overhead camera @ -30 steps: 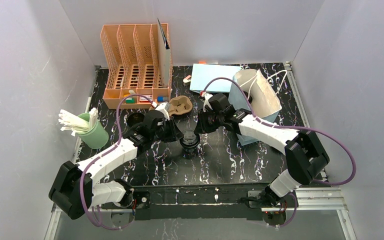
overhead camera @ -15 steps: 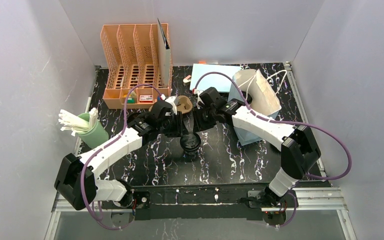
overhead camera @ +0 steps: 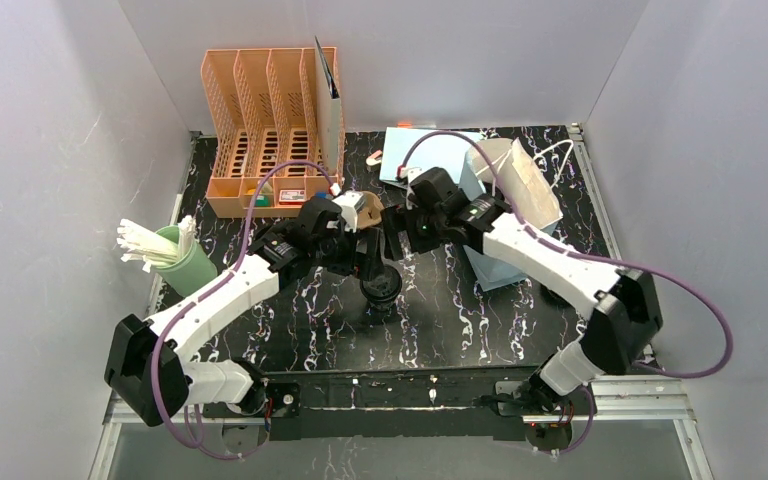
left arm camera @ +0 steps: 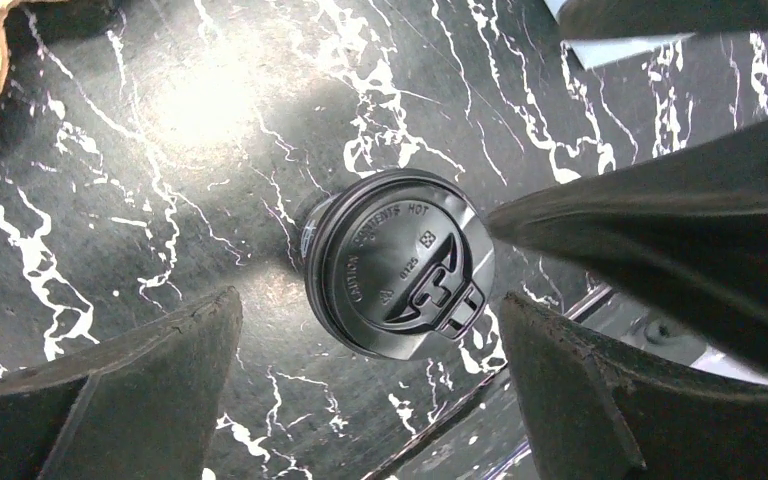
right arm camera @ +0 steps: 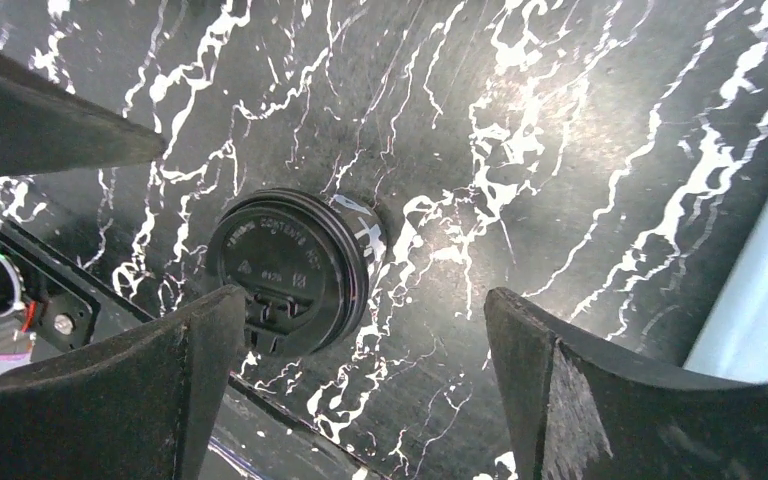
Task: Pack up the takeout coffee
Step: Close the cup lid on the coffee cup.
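Standing far left: green holder [overhead camera: 190, 270] of white sticks, with the orange rack [overhead camera: 260, 130] behind it. Left gripper [overhead camera: 367, 262]: fingers spread wide, empty, poised over the cup. Cup [overhead camera: 381, 288]: black lid on, upright at mid-table [overhead camera: 460, 320], touched by neither gripper. Right gripper [overhead camera: 392, 234]: fingers likewise spread wide, empty, just behind the cup. Blue bag [overhead camera: 520, 195]: upright at right, mouth open.

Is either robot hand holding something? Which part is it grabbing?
No, nothing is held. The left gripper and the right gripper are both open, hovering above the lidded cup on the table.
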